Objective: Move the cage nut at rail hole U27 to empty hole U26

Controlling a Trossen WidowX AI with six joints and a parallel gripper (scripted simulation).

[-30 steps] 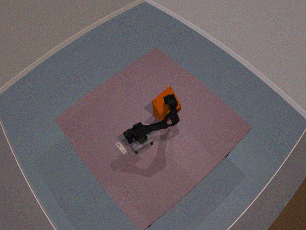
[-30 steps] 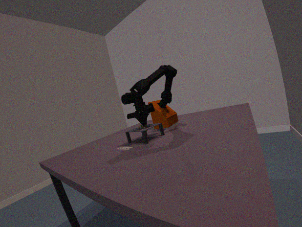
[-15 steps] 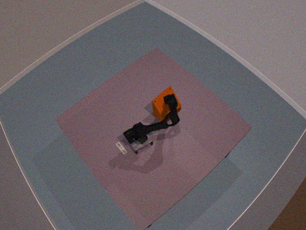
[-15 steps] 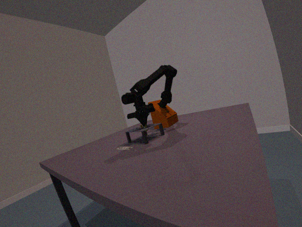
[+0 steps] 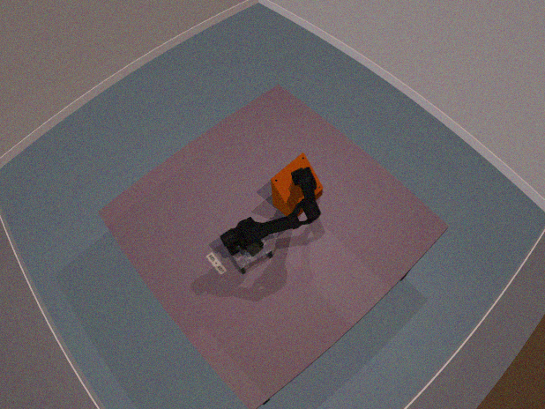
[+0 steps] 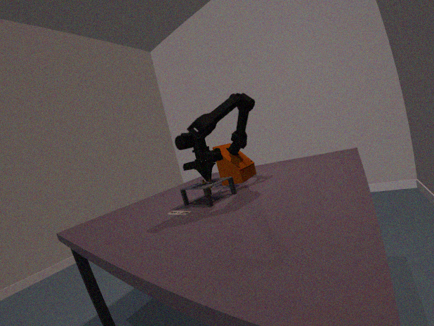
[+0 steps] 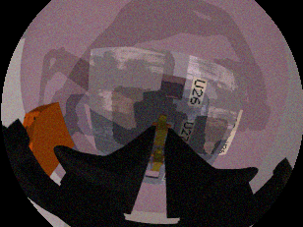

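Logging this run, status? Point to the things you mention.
Gripper (image 5: 242, 247) (image 6: 208, 181) (image 7: 161, 131) shut on cage nut (image 7: 161, 122) at U27. U26 hole (image 7: 172, 87) looks empty. Nothing seen blocking; second nut close by.
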